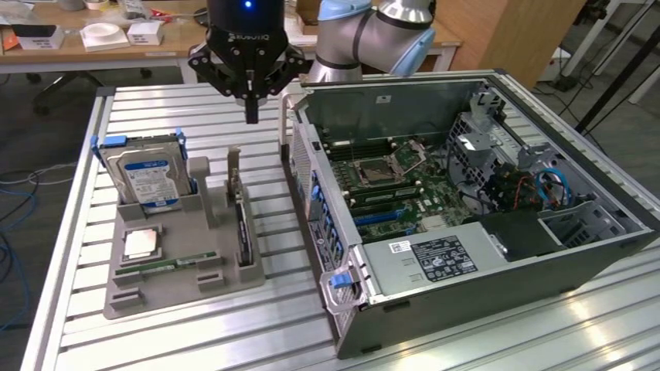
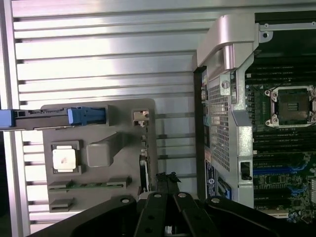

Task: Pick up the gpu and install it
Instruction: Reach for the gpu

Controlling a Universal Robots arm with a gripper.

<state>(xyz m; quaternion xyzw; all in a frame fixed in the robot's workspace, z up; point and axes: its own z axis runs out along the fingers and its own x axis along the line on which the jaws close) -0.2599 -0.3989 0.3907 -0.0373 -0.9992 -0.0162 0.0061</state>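
1 gpu [image 1: 243, 224] upright in tray [image 1: 154, 301], jaws closed abv.

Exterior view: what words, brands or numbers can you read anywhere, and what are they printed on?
"ROBOTIQ": on the black body of the gripper.
Hard drive label: print too small to read.
Power supply label: print too small to read.
White sticker inside the case: too small to read.
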